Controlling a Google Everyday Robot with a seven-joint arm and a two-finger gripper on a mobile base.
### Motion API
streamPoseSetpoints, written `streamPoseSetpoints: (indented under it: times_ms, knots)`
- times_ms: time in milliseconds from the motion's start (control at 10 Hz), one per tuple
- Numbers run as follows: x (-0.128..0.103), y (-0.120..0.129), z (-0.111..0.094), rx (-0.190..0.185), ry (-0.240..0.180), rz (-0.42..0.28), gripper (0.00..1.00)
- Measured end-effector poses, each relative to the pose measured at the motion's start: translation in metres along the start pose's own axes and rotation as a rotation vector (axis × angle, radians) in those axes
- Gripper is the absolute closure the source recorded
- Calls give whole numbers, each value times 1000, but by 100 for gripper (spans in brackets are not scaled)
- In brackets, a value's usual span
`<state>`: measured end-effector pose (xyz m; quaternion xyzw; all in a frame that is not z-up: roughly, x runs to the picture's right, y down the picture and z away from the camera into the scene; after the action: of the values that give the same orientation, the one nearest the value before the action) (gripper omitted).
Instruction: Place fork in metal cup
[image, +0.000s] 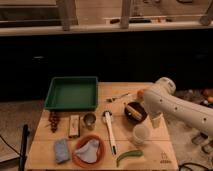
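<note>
The fork (118, 97) lies on the wooden table (165, 150), at the back middle, right of the green tray. The metal cup (89, 120) stands upright in front of the tray, left of the long white utensil (109, 131). My white arm (172, 105) reaches in from the right. My gripper (155, 120) hangs at its lower end, right of the dark bowl (134, 111) and well right of both fork and cup. It is mostly hidden by the arm.
A green tray (73, 93) sits at the back left. A translucent white cup (140, 134), a green pepper (129, 156), an orange plate (88, 149) with a cloth, a blue sponge (61, 150), grapes (53, 121) and a small bar (74, 125) fill the front. An orange fruit (140, 93) lies by the arm.
</note>
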<state>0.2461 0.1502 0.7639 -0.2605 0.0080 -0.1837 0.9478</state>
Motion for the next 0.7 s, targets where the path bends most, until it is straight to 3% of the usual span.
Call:
streamPoseSetpoints:
  times_ms: [300, 500, 700]
  knots:
    - [2, -14, -10, 10, -21, -53, 20]
    - [4, -42, -29, 28, -49, -95, 20]
    - [4, -57, -35, 34, -67, -111, 20]
